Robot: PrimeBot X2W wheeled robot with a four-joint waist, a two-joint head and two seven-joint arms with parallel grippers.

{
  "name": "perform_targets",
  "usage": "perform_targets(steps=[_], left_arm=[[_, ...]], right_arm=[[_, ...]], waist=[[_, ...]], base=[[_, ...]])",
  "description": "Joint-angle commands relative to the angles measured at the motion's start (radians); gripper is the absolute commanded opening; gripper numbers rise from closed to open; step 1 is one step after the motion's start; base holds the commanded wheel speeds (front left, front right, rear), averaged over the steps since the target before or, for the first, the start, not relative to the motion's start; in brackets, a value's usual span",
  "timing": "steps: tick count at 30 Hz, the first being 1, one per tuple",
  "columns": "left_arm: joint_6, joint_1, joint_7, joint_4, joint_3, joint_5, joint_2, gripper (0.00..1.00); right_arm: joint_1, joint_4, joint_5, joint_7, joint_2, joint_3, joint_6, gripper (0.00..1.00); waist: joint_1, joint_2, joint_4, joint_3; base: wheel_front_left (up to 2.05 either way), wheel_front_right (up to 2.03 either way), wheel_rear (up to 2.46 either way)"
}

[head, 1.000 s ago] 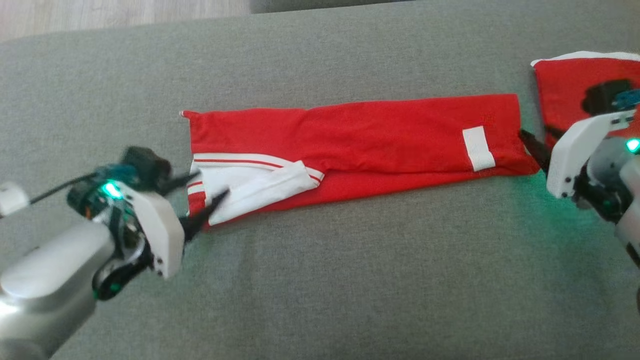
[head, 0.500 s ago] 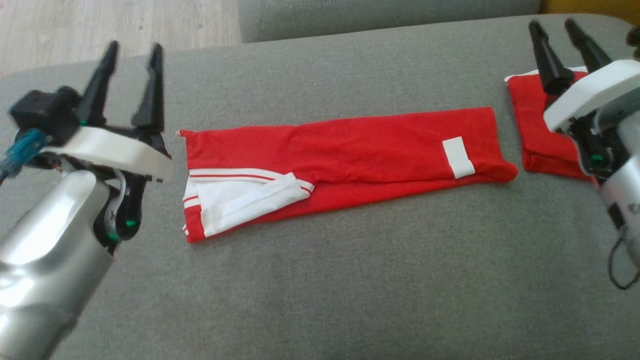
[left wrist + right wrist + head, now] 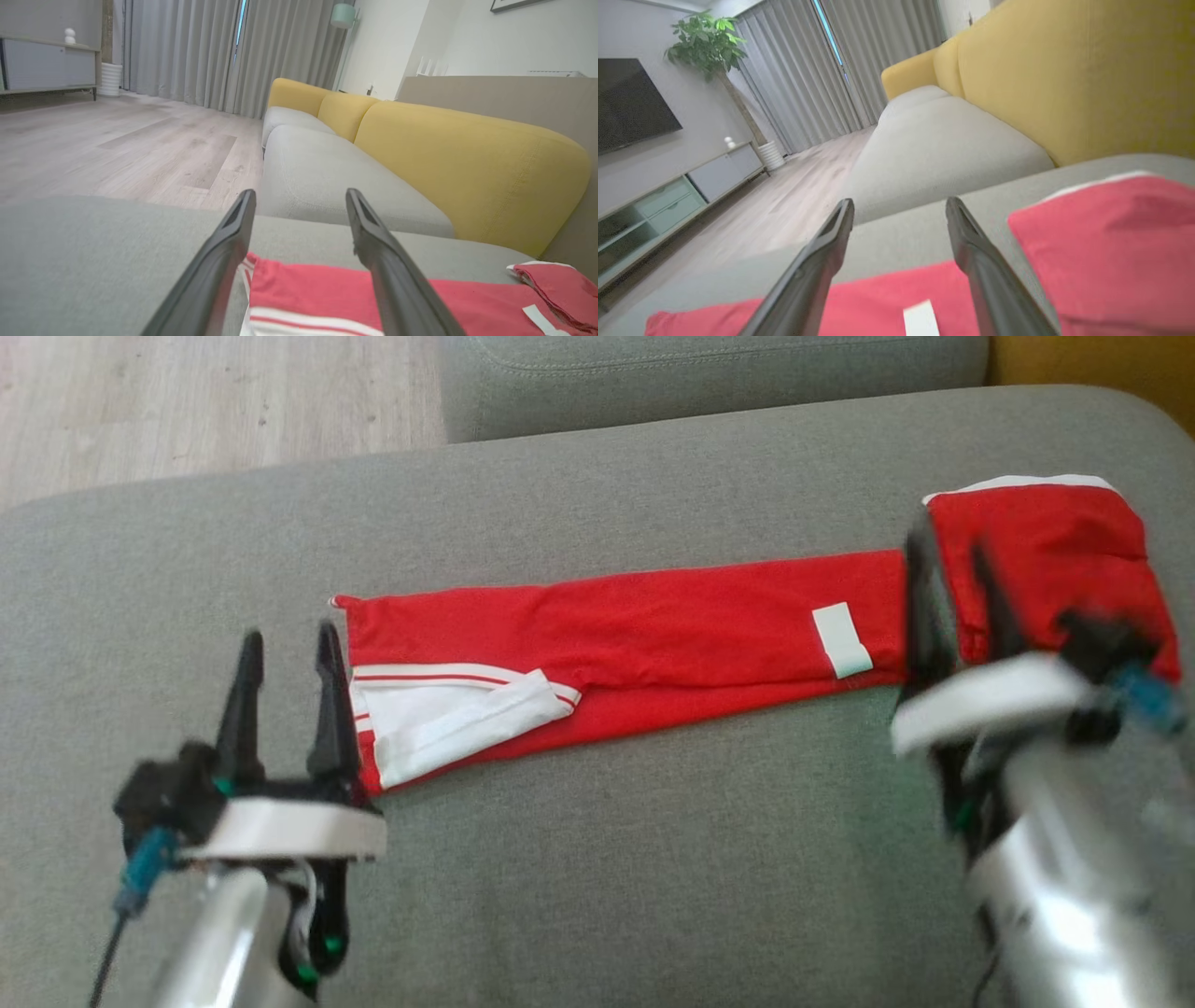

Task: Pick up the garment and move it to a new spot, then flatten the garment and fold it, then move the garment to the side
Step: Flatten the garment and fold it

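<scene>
The garment (image 3: pixel 653 635) is a red top folded into a long strip across the grey sofa seat, with white striped trim (image 3: pixel 448 709) at its left end and a white label (image 3: pixel 842 640) near its right end. My left gripper (image 3: pixel 289 637) hovers open at the strip's left end, fingers pointing away from me, holding nothing. The left wrist view shows the gripper (image 3: pixel 300 196) above the garment (image 3: pixel 317 298). My right gripper (image 3: pixel 948 560), blurred, stands open over the strip's right end. In the right wrist view the gripper (image 3: pixel 899 203) is above the garment (image 3: pixel 878 298) and label (image 3: pixel 920 319).
A second folded red piece (image 3: pixel 1036 551) with a white edge lies just right of the strip, at the seat's right side. Another grey seat cushion (image 3: pixel 709 373) and wooden floor (image 3: pixel 187 401) lie beyond. A yellow backrest (image 3: pixel 467 154) runs along the sofa's right.
Both grippers have risen above the strip's ends, where they lay a second ago, and turned to point up the view. The head camera has shifted. The garment lies as before.
</scene>
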Motion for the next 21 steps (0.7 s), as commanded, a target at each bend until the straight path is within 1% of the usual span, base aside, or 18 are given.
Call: perform_targets(steps=[1, 3, 6, 8, 9, 12, 16, 21], left_arm=[[-0.021, -0.012, -0.005, -0.022, 0.074, 0.041, -0.012, 1.0], [-0.049, 0.015, -0.005, -0.01, 0.11, 0.081, -0.047, 1.0], [-0.093, 0.027, -0.005, 0.003, 0.158, 0.131, -0.088, 1.0], [-0.12, 0.023, -0.005, 0.011, 0.185, 0.159, -0.107, 1.0], [-0.12, 0.023, -0.005, 0.011, 0.185, 0.159, -0.107, 1.0], [-0.151, 0.007, -0.005, 0.021, 0.213, 0.194, -0.127, 1.0], [-0.178, -0.019, -0.005, 0.033, 0.221, 0.228, -0.15, 1.0], [-0.198, -0.05, -0.005, 0.052, 0.209, 0.251, -0.167, 1.0]], right_arm=[[0.034, -0.051, -0.046, -0.009, 0.034, -0.01, 0.007, 1.0], [0.078, -0.069, -0.086, -0.009, 0.057, -0.029, 0.007, 1.0], [0.106, -0.088, -0.124, -0.009, 0.072, -0.047, 0.007, 1.0], [0.104, -0.095, -0.137, -0.009, 0.076, -0.058, 0.007, 1.0], [0.104, -0.095, -0.137, -0.009, 0.076, -0.058, 0.007, 1.0], [0.087, -0.084, -0.163, -0.009, 0.078, -0.072, 0.007, 1.0], [0.04, -0.027, -0.2, 0.023, 0.074, -0.112, 0.007, 1.0], [-0.027, 0.092, -0.221, 0.082, 0.072, -0.235, 0.007, 1.0]], waist=[[0.0001, -0.0001, 0.002, -0.001], [0.0001, -0.0001, 0.003, -0.001], [0.0001, -0.0001, 0.006, 0.003], [0.0001, -0.0001, 0.009, 0.01], [0.0001, -0.0001, 0.009, 0.01], [0.0001, -0.0001, 0.015, 0.025], [0.0001, -0.0001, 0.028, 0.056], [0.0001, -0.0001, 0.049, 0.096]], base=[[0.0, 0.0, 0.0], [0.0, 0.0, 0.0], [0.0, 0.0, 0.0], [0.0, 0.0, 0.0], [0.0, 0.0, 0.0], [0.0, 0.0, 0.0], [0.0, 0.0, 0.0], [0.0, 0.0, 0.0]])
